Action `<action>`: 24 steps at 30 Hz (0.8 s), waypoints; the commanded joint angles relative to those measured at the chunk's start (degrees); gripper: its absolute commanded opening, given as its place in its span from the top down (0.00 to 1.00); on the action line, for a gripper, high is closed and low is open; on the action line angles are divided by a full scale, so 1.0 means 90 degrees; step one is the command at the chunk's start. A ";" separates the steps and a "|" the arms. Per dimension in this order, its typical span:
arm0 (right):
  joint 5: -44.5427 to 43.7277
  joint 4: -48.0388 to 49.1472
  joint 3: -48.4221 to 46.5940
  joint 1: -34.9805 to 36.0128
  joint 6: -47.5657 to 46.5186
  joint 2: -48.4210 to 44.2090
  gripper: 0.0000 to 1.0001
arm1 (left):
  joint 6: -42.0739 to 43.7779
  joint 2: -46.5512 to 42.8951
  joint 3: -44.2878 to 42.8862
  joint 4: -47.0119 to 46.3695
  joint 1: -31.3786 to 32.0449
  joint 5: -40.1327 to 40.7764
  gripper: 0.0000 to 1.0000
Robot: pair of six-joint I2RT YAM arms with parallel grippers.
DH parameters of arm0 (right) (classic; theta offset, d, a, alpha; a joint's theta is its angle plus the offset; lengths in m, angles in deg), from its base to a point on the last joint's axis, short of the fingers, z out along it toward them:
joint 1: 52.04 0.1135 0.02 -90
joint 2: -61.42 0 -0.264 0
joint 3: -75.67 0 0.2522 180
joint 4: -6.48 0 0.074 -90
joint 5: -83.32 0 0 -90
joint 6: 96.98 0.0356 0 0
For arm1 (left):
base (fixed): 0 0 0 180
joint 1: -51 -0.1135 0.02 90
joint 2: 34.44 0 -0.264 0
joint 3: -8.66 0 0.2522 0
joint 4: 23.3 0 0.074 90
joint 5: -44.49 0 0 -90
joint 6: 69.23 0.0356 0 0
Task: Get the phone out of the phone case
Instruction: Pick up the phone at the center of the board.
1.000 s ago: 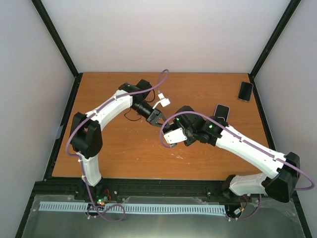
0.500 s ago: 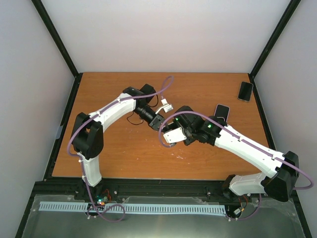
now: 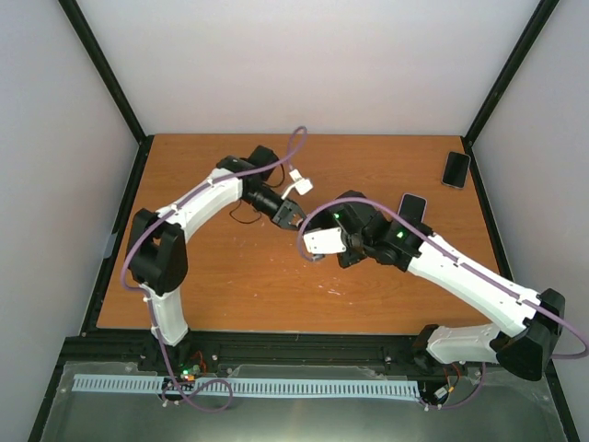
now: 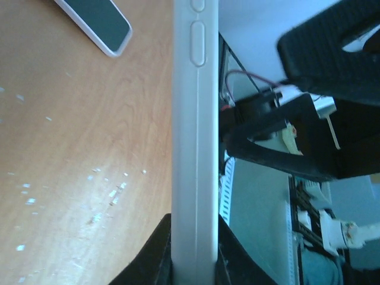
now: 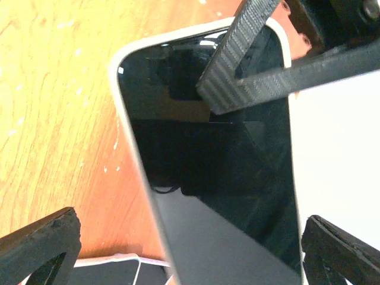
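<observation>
The desk (image 3: pixel 221 285) is an orange-brown wooden board with a black rim, flecked with small white specks. A dark-screened phone (image 3: pixel 456 169) lies flat near its far right corner. A second phone (image 3: pixel 413 205) lies close by, partly hidden.

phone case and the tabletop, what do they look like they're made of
phone case: probably matte white silicone or soft plastic, judging by the moulded button bumps and a fine seam along its edge.
tabletop: wood or wood-look laminate, with orange-brown grain, a slight sheen and pale flecks.
</observation>
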 commanded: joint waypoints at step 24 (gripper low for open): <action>0.6955 0.1035 -0.1936 -0.3692 0.6582 0.0859 0.00 | -0.4663 -0.2936 0.2489 -0.8058 -0.1563 -0.0183 0.99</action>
